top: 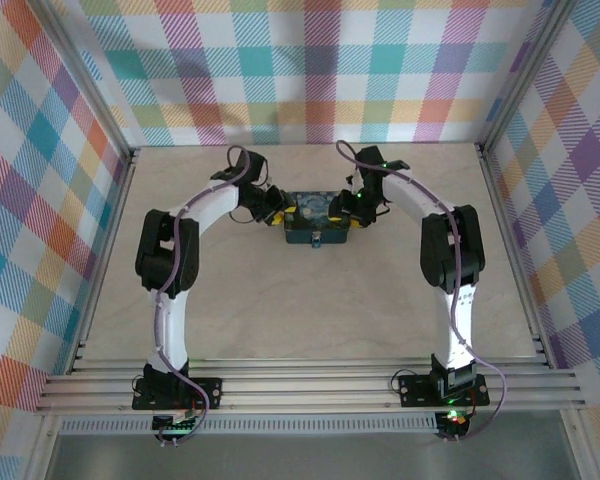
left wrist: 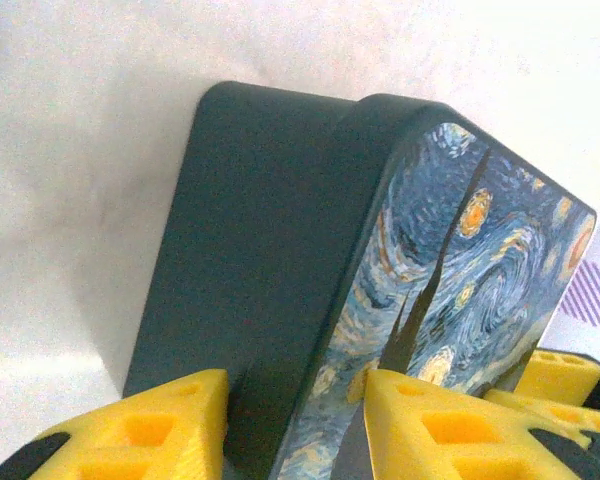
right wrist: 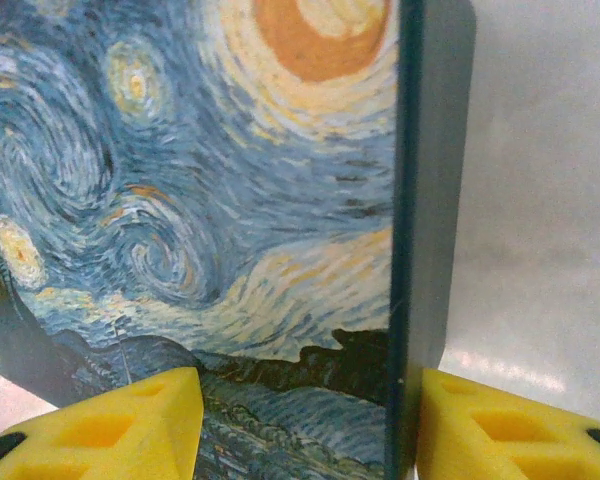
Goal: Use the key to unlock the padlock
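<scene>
Closed dark-teal tin [top: 318, 222], starry-night lid [right wrist: 200, 200] up, lies flat mid-table.

Both arms arch inward from their bases, the left arm [top: 172, 255] and the right arm [top: 448, 250] meeting at opposite ends of the tin [top: 318, 232]. The left gripper [top: 273, 207] sits at the tin's left end, its 2 yellow fingers [left wrist: 140, 432] straddling a corner; whether they press cannot be told. The right gripper [top: 346, 206] is at the tin's right end, jaws spread wide across its edge
</scene>
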Available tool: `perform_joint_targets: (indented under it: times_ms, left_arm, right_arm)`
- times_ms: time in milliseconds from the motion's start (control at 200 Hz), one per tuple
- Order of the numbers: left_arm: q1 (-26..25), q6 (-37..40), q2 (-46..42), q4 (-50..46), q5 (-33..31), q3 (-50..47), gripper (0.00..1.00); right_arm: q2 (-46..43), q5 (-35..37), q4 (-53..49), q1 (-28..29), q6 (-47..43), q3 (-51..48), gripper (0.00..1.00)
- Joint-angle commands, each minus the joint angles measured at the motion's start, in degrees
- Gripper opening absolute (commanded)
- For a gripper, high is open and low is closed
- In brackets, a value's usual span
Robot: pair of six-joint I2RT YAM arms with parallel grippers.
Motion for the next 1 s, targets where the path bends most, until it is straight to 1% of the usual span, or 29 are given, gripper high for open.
perform_joint_targets:
  times_ms: [0,105,170,220,310,340,395,500,625,715,870,995]
  left_arm:
    - [-2.42,1.31,6.06,-0.6,5.37,6.9,0.38]
    - [-2.41,2.66,10.42,-3.75,4.87,14.23,0.39]
    - [-2.33,3.75,12.82,-6.54,4.13,19.61,0.42]
    - [-2.18,5.18,14.63,-9.54,3.74,24.09,0.47]
    - [-1.67,8.25,17.13,-16.3,2.26,32.25,0.54]
    - [-1.29,8.99,17.4,-17.79,1.88,33.89,0.56]
    - [-0.56,9.63,17.02,-19.05,1.18,35.06,0.58]
    - [1.18,10.14,14.6,-19.58,-0.35,34.24,0.61]
    - [3.12,12.05,11.33,-21.97,-2.46,33.21,0.63]
    - [4.52,13.69,7.97,-23.51,-4.42,30.78,0.63]
    - [7.58,14.6,-0.78,-22.65,-6.45,19.91,0.65]
    - [10.5,14.9,-9.72,-21.24,-9.09,7.33,0.65]
  right_arm:
    - [4.37,-6.43,0.37,2.6,-0.76,4.18,0.54]
    - [6.31,-6.53,-1.27,2.25,-0.9,7.41,0.55]
    - [6.7,-6.44,-1.99,1.86,-0.92,8.7,0.55]
    - [6.56,-6.28,-2.19,1.48,-0.93,9.2,0.59]
    - [5.93,-5.46,-2.6,0.55,-0.63,9.87,0.68]
    - [5.62,-4.99,-2.93,0.17,-0.39,10.18,0.7]
    - [5.03,-4.26,-3.43,-0.4,0.05,10.62,0.72]
    - [3.24,-2.47,-4.4,-1.57,0.65,10.94,0.73]
    - [0.59,-0.22,-5.03,-2.58,0.75,9.98,0.75]
    - [-1.67,1.05,-4.9,-2.84,0.49,8.6,0.76]
    - [-6.33,1.62,-3.43,-2.76,0.77,3.43,0.77]
    - [-11.25,1.3,-0.07,-2.69,2.53,-3.89,0.76]
